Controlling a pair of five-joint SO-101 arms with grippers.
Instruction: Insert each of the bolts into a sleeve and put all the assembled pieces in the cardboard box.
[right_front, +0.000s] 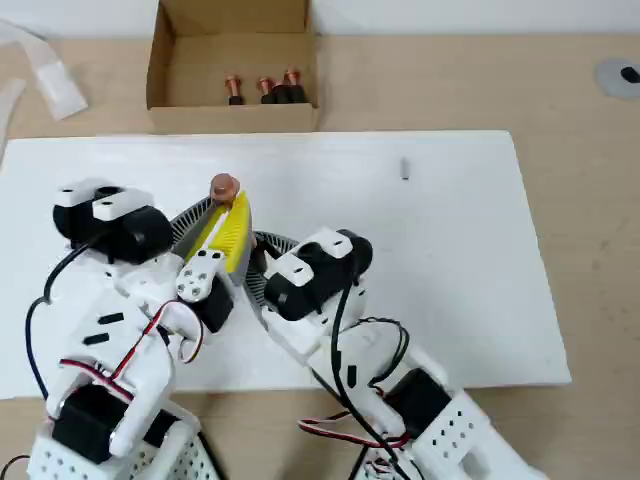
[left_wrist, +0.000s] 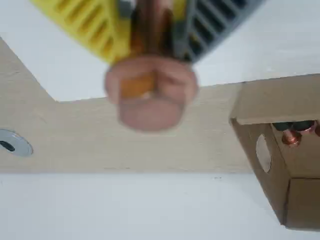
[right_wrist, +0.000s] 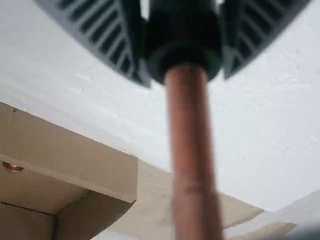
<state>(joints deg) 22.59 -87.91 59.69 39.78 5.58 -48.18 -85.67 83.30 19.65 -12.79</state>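
Your left jaws, one yellow and one grey, were closed on a copper bolt (right_front: 224, 186) over the white board (right_front: 450, 250), a little toward 11 o'clock from its middle. The bolt's round head stuck out past the jaw tips toward 12 o'clock. Your right jaws, both grey, sat just at 5 o'clock of them and were clamped on a dark sleeve (right_wrist: 182, 35), with a copper shank (right_wrist: 192, 150) standing out of it. You could not tell whether that shank belonged to the same bolt. The cardboard box (right_front: 165, 60) stood open on the tabletop (right_front: 580, 180) at 12 o'clock of the left jaws, just beside the board's edge. Four assembled pieces (right_front: 262, 88) lay side by side against its near wall.
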